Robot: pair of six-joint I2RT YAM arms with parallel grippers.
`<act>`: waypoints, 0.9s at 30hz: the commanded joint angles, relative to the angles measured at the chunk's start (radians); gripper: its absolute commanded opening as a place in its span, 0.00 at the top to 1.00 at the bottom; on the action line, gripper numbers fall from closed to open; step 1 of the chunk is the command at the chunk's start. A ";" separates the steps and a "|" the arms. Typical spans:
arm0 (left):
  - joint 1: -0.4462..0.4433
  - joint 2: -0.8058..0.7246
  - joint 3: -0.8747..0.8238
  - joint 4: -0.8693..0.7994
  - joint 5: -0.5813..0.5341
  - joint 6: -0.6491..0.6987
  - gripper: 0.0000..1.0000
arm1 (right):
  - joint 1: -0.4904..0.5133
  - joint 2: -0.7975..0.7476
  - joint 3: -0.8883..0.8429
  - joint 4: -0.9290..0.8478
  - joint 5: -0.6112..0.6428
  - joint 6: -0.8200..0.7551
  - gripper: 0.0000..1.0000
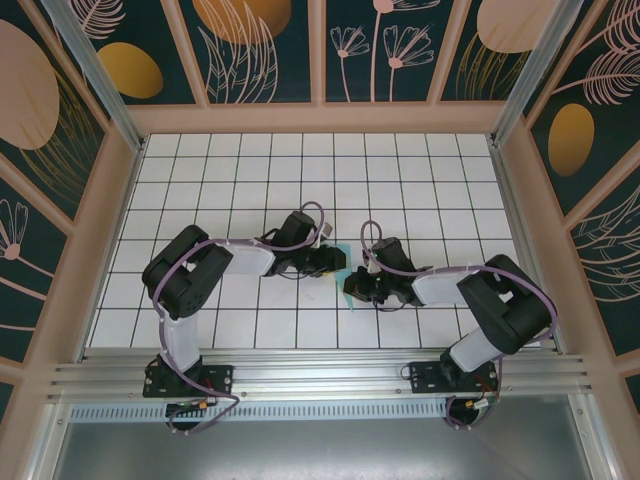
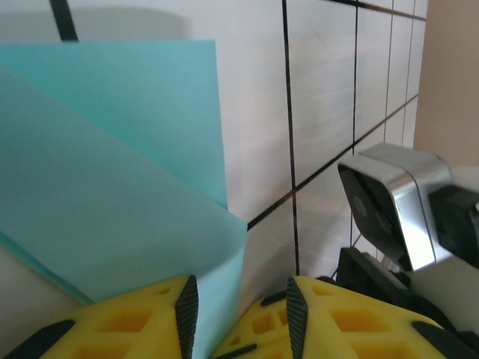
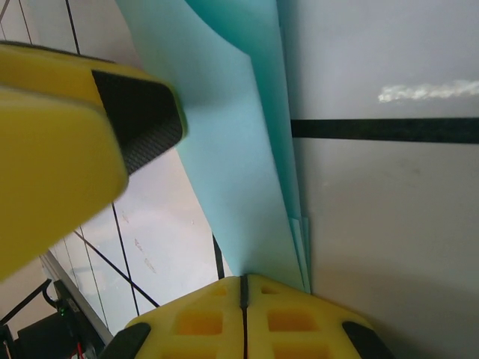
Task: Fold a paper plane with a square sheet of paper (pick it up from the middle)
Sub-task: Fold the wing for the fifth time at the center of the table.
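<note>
One folded sheet [image 2: 112, 187] stands at the middle of the gridded table [image 1: 300, 170], between two grippers that meet tip to tip. The left gripper [image 2: 242, 299] is partly open, with a corner of the sheet loose in its gap. The right gripper [image 3: 243, 288] is closed, pinching the sheet's layered edge. A silver camera [image 2: 393, 206] crowds the right of the left wrist view. Patterned panels [image 1: 250, 40] wall the table.

1 thin light cyan paper sheet [image 2: 112, 187], folded over. 2 black robot arms: left arm [image 1: 190, 270], right arm [image 1: 500, 300]. 2 grippers: left gripper [image 2: 239, 299], right gripper [image 3: 243, 280], w/ 2 yellow fingers [image 2: 120, 321] ea. 1 white grid-tiled table [image 1: 420, 180]. 1 silver wrist cam [image 2: 389, 202]. 1 aluminium base rail [image 1: 320, 375].
</note>
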 commanded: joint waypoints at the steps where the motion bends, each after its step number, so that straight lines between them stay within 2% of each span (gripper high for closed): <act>1: -0.010 -0.028 -0.023 0.028 0.055 -0.012 0.58 | -0.006 0.049 -0.030 -0.082 0.068 -0.001 0.92; 6: -0.031 0.001 -0.025 0.018 0.067 0.005 0.56 | -0.008 0.055 -0.024 -0.083 0.067 0.000 0.92; 14: -0.025 0.054 0.008 -0.067 -0.108 0.029 0.58 | -0.008 0.060 -0.033 -0.105 0.061 -0.016 0.96; 19: 0.003 0.064 0.020 -0.062 -0.173 -0.001 0.58 | -0.008 0.072 -0.035 -0.125 0.051 -0.038 1.00; 27: 0.085 0.079 0.043 -0.041 -0.141 0.036 0.56 | -0.008 0.088 -0.025 -0.137 0.036 -0.054 1.00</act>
